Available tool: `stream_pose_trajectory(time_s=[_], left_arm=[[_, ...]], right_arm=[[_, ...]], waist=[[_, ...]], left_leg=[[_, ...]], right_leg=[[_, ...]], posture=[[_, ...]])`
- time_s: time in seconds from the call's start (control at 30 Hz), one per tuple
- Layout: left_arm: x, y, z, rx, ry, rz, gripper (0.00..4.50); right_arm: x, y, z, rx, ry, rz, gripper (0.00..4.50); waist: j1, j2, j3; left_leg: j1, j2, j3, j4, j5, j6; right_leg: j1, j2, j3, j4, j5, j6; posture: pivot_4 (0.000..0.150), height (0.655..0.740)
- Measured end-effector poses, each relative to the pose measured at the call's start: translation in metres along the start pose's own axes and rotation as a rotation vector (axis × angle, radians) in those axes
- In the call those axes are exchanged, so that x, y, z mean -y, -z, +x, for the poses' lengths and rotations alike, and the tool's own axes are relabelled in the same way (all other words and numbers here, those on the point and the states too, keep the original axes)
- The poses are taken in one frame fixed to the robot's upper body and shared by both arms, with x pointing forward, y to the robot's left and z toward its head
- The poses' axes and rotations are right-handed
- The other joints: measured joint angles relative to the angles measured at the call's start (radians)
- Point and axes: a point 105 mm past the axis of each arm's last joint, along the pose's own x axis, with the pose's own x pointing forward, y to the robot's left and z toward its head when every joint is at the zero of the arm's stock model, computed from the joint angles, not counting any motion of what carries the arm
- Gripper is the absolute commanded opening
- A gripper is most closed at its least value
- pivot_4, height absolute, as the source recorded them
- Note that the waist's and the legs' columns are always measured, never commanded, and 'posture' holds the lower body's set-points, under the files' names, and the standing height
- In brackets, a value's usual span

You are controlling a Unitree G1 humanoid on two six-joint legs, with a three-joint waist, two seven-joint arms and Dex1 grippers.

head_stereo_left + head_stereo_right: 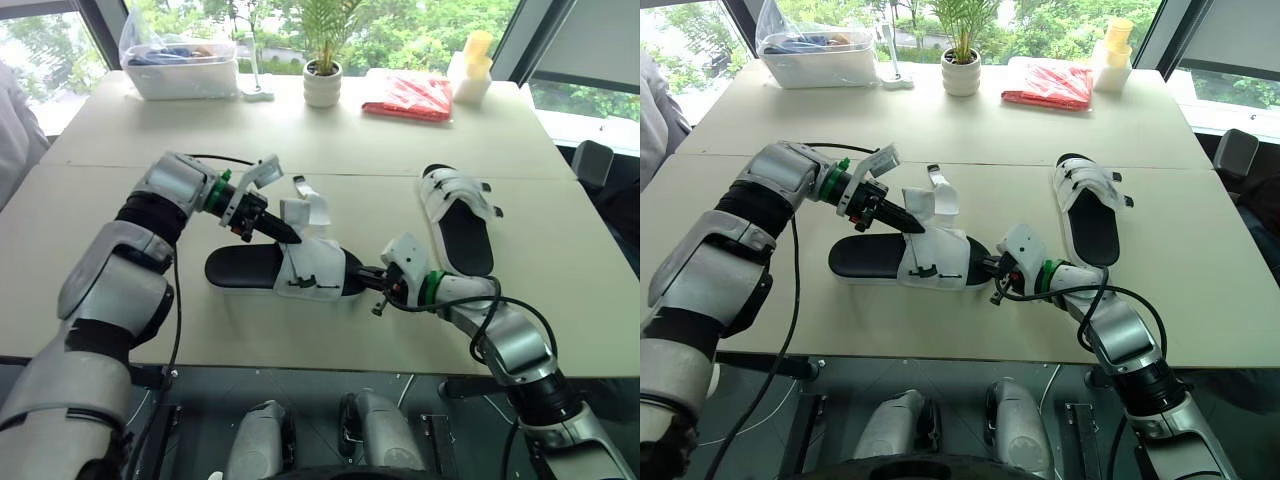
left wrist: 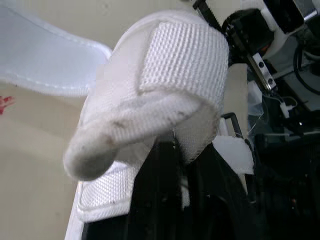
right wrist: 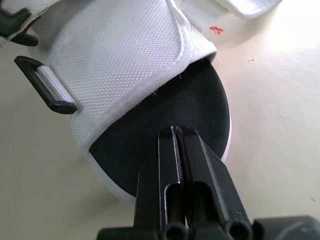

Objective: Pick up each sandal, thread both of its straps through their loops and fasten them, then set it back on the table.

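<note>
Sandal with a black foam sole and white woven straps [image 1: 250, 268] is lying on the pale table [image 1: 330, 150], its long axis running across the robot's front, left to right, between the two arms. Left gripper [image 1: 288, 232] is pointing in from the left and above, fingers pinching closed on a loose white strap [image 1: 300, 212]; this arm is sitting nearer the straps. Right gripper [image 1: 358, 271] is meeting the sandal's right end, fingers pressed fully together, tips bearing on the black footbed. Two sandals are showing: the second sandal [image 1: 465, 235] is lying apart to the right, pointing away from the robot, two straps crossing it.
</note>
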Motion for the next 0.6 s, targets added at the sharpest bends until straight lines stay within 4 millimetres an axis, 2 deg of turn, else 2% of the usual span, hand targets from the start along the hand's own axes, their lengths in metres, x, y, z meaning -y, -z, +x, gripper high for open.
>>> stream_pose_trajectory(time_s=[0.2,0.23,0.4,0.6], left_arm=[[0.002,-0.005,-0.015,0.058,-0.012,-0.025,4.08],[0.002,-0.005,-0.016,0.062,-0.015,-0.025,4.34],[-0.002,-0.007,-0.017,0.087,-0.025,-0.054,4.34],[0.004,-0.014,-0.031,0.133,-0.033,-0.090,4.34]], right_arm=[[0.000,0.000,0.000,0.001,-0.004,0.001,0.00],[0.000,0.000,0.000,-0.001,-0.006,0.003,0.00],[0.001,0.000,0.001,-0.002,-0.011,0.002,0.00],[0.001,-0.001,0.001,-0.004,-0.015,0.004,0.00]], waist=[[0.000,0.000,0.000],[0.001,0.000,0.000],[-0.001,0.000,0.000],[-0.004,0.000,0.000]], left_leg=[[0.000,0.000,0.000,0.000,0.000,0.000],[0.000,0.000,0.000,0.000,0.000,0.000],[0.000,0.000,0.000,0.000,0.000,0.000],[0.001,0.000,0.000,0.000,0.000,0.000]], right_leg=[[0.000,0.000,0.000,0.000,0.000,0.000],[0.000,0.000,0.000,0.000,0.000,0.000],[0.000,0.000,0.000,0.000,0.000,0.000],[0.000,0.000,0.000,0.001,0.000,0.000]], posture=[[0.150,0.7288],[0.150,0.7288],[0.150,0.7288],[0.150,0.7288]])
